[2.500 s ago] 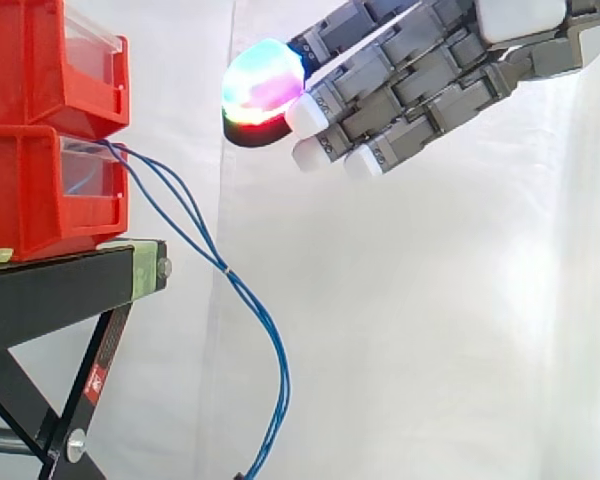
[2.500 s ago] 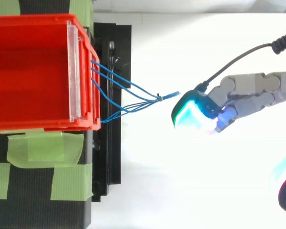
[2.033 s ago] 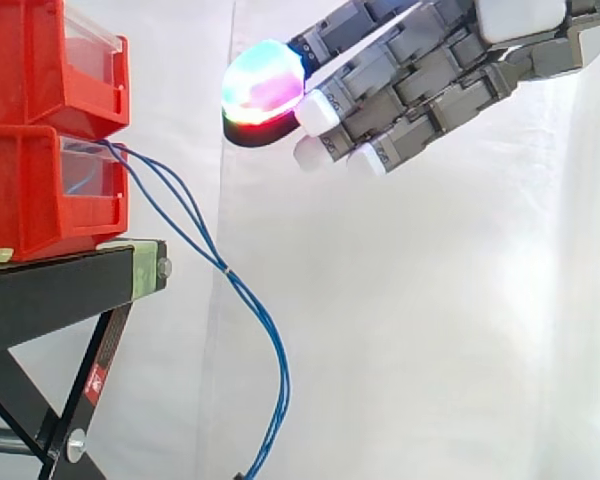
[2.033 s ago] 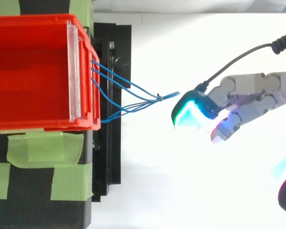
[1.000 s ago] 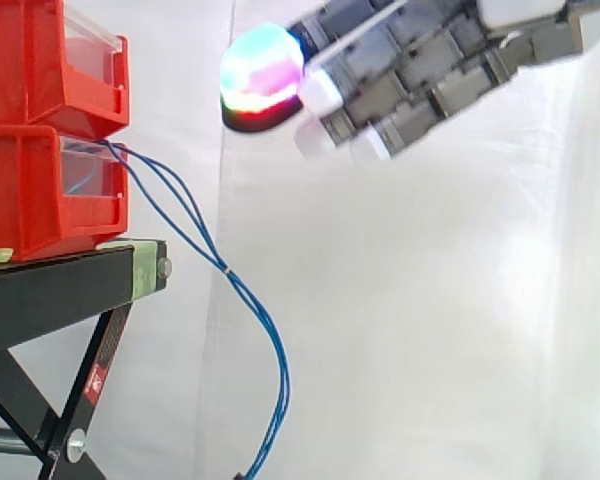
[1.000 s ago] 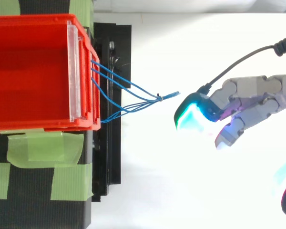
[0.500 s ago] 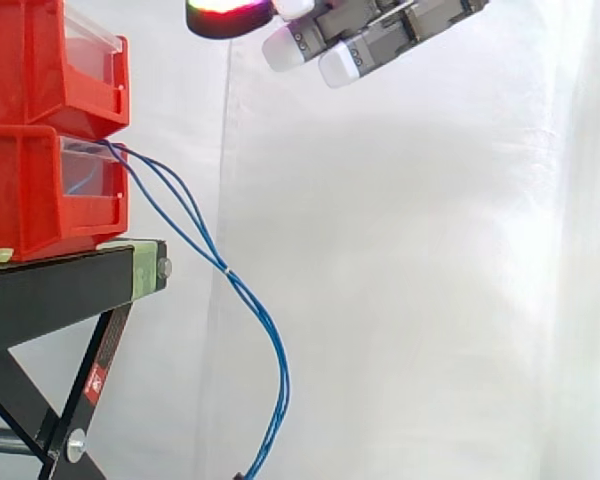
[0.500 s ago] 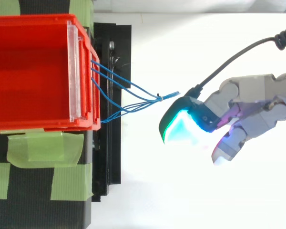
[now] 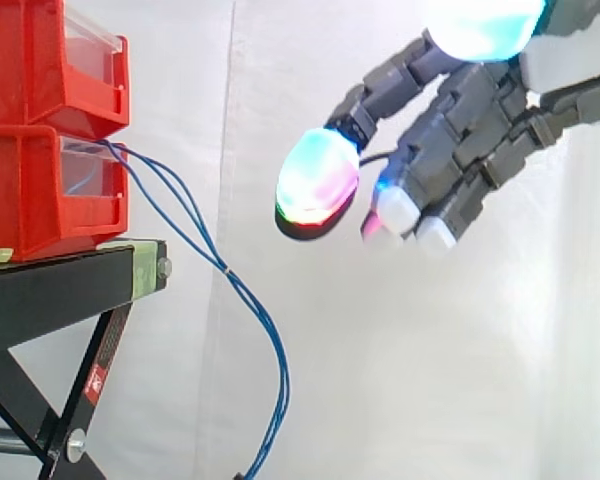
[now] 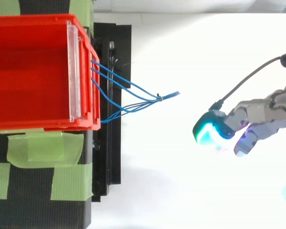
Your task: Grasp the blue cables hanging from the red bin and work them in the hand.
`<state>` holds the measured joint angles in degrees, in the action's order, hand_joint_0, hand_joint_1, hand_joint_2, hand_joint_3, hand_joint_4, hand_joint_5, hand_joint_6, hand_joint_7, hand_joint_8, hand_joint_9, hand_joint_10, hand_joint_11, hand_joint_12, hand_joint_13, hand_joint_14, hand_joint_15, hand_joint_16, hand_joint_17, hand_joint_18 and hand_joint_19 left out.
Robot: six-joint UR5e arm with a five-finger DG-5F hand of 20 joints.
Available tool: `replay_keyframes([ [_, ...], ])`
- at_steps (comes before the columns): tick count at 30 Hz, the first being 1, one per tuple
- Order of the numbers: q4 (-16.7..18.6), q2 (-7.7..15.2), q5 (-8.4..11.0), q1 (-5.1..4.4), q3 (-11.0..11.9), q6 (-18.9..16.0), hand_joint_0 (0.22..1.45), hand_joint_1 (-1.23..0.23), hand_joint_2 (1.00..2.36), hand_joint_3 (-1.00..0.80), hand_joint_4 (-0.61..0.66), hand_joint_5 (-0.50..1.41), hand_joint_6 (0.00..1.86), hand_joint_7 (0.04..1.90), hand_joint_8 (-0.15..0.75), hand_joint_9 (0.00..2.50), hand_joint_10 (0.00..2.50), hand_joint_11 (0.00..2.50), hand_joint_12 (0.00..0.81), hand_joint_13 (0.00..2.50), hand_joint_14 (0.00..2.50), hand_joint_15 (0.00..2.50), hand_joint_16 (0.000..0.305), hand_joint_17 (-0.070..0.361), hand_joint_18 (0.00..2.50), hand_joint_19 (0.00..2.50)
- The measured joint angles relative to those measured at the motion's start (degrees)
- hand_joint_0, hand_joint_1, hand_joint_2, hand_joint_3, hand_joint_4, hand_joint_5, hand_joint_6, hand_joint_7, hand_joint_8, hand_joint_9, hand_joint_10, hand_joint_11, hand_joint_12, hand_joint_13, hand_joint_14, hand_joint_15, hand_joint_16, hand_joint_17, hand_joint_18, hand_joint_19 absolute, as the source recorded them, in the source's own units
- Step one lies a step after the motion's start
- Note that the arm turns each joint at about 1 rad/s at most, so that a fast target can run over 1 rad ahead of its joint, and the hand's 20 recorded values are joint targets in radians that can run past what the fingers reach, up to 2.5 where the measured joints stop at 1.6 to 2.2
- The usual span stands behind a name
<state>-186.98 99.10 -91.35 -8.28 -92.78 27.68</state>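
Several thin blue cables [image 9: 195, 235] come out of the front of the lower red bin [image 9: 30, 190] and hang in a long loop below the stand. From above, the blue cables [image 10: 128, 93] fan out of the bin's front [image 10: 83, 71] and meet at a small tie. My hand [image 9: 460, 125] hovers to the right of the cables, level with the lower bin and well apart from them. Its fingers are loosely extended with glowing pads and hold nothing. In the top view the hand [image 10: 260, 114] is at the right edge, a clear gap away from the cable ends.
A second red bin [image 9: 40, 60] is stacked on the lower one. Both rest on a black stand [image 9: 60, 290] with green tape [image 10: 43, 148] on it. A white curtain hangs behind, with free space between the stand and the hand.
The hand first rose toward the top of the side view, then dropped back down and drew to the right, farther from the bin and cables. The cables hang as before.
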Motion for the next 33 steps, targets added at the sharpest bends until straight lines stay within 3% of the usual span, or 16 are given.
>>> replay_keyframes([
  [7, 0.5, 0.0, 0.11, -0.3, -2.5, 2.5, 0.87, -0.55, 1.01, -0.83, 0.36, -0.06, 0.01, 0.79, 0.381, 0.61, 0.01, 0.49, 0.42, 0.37, 0.01, 0.33, 0.058, 0.131, 0.37, 0.41],
  [16, 2.3, 0.0, 1.44, -0.57, -7.3, 1.9, 0.87, -0.55, 1.01, -0.83, 0.37, -0.06, 0.01, 0.79, 0.385, 0.62, 0.01, 0.5, 0.423, 0.38, 0.01, 0.33, 0.059, 0.132, 0.38, 0.4],
  [21, 7.6, 0.0, 2.6, -0.59, -11.6, -0.4, 0.86, -0.56, 1.01, -0.85, 0.36, -0.06, 0.01, 0.79, 0.382, 0.62, 0.01, 0.49, 0.418, 0.35, 0.01, 0.32, 0.059, 0.132, 0.34, 0.38],
  [23, 10.5, 0.0, 3.62, -0.64, -13.5, -1.6, 0.83, -0.56, 1.01, -0.88, 0.33, -0.11, 0.01, 0.8, 0.348, 0.44, 0.01, 0.41, 0.381, 0.11, 0.01, 0.25, 0.057, 0.129, 0.01, 0.28],
  [24, 11.8, 0.0, 4.18, -0.67, -14.3, -2.2, 0.8, -0.57, 1.0, -0.89, 0.31, -0.13, 0.01, 0.79, 0.345, 0.39, 0.01, 0.37, 0.38, 0.06, 0.01, 0.23, 0.058, 0.13, 0.0, 0.24],
  [29, 19.5, 0.0, 9.05, -1.06, -17.7, -3.9, 0.74, -0.57, 1.0, -0.97, 0.17, -0.36, 0.01, 0.75, 0.265, 0.02, 0.0, 0.21, 0.309, 0.0, 0.0, 0.23, 0.059, 0.133, 0.0, 0.05],
  [33, 25.0, 0.1, 12.28, -1.49, -19.1, -4.2, 0.7, -0.56, 1.0, -1.0, 0.14, -0.41, 0.01, 0.72, 0.257, 0.0, 0.0, 0.15, 0.308, 0.0, 0.0, 0.23, 0.062, 0.139, 0.0, 0.03],
])
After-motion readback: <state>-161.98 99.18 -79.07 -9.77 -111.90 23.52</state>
